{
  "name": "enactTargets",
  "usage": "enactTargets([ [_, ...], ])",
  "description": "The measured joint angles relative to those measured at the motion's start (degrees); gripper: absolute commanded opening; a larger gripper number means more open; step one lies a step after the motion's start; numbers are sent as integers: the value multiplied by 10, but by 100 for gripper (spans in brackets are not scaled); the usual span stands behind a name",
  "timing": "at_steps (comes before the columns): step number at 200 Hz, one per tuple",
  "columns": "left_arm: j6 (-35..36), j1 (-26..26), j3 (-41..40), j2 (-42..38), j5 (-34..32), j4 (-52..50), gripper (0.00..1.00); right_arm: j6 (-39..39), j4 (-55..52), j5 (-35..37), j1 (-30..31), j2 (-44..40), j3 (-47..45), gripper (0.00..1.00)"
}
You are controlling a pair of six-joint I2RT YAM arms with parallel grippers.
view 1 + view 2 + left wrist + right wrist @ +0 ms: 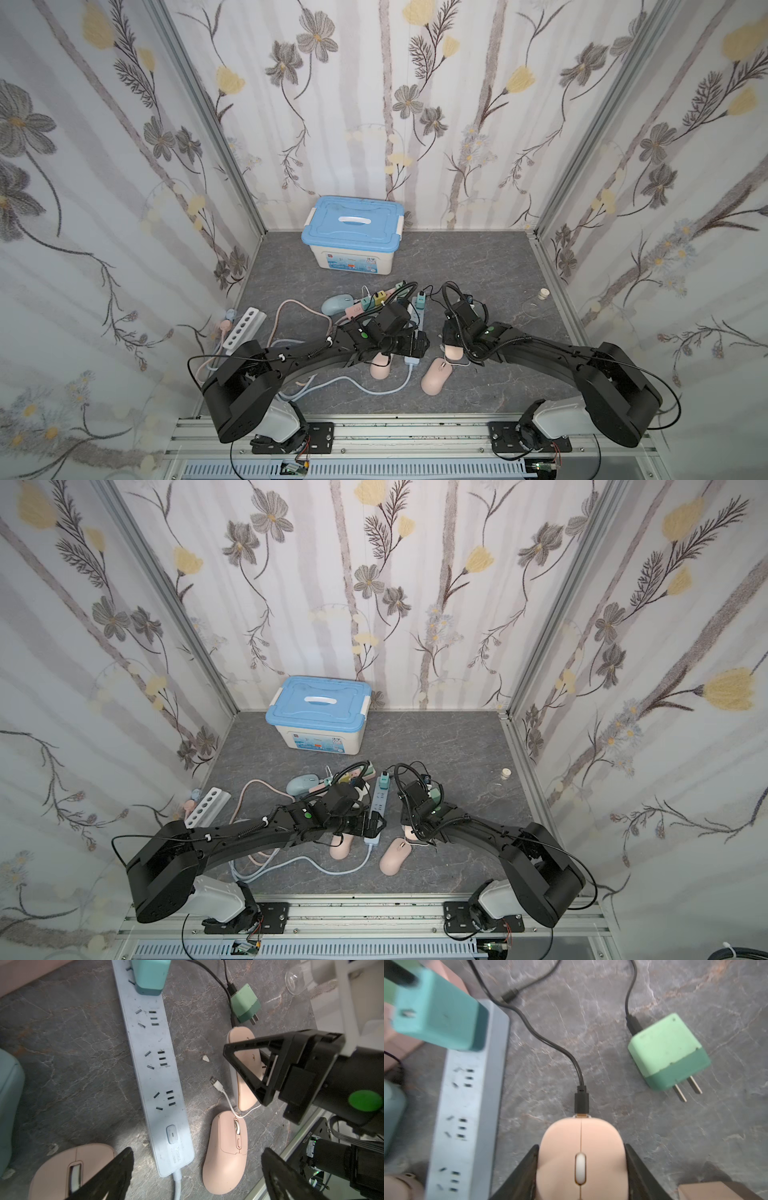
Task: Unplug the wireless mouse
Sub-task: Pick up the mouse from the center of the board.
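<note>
Progress looks to be at the bracing stage: nothing is unplugged yet. The mouse [560, 1147], pink with a pale wheel, lies on the grey desk [612, 1001] right of the power strip [467, 1105]. The black plug [581, 1100] sits fully in its far end, and the black cable [550, 1043] snakes off toward the far side.

The right tool [582, 1146] straddles the mouse with its jaws against both flanks, gripping the body. The left tool [198, 1150] hangs wide open and empty above the near end of the strip, well apart from the plug.

A green charger [668, 1051] lies on its side a little beyond the plug, to the right, with its prongs bare and in no socket. A teal charger [438, 1014] stands plugged into the strip's far end. A second pink mouse [225, 1153] lies nearer, beside a loose white cable [228, 1101], and a third pink mouse [68, 1169] lies left of the strip.

What is left, as a judgement: a tool must pinch the black plug and draw it straight away from the mouse while the right tool stops the body sliding along.
</note>
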Motion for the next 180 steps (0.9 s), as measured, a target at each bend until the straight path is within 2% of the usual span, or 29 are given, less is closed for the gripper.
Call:
enactTargets([
  [50,-10,-2,-38,-9,27,80,88,33,35,-33,0,-26,21,54],
  [88,-22,-3,-57,-17,21,126,77,77,69,-77,8,-42,22,54],
  [118,-28,-2,-57,-20,8,144,75,104,84,-105,25,-42,27,54],
  [146,-34,0,-52,-12,2,144,69,120,110,-122,43,-42,39,53],
  [180,-42,0,-51,-1,1,144,63,134,115,-118,65,-43,39,53],
])
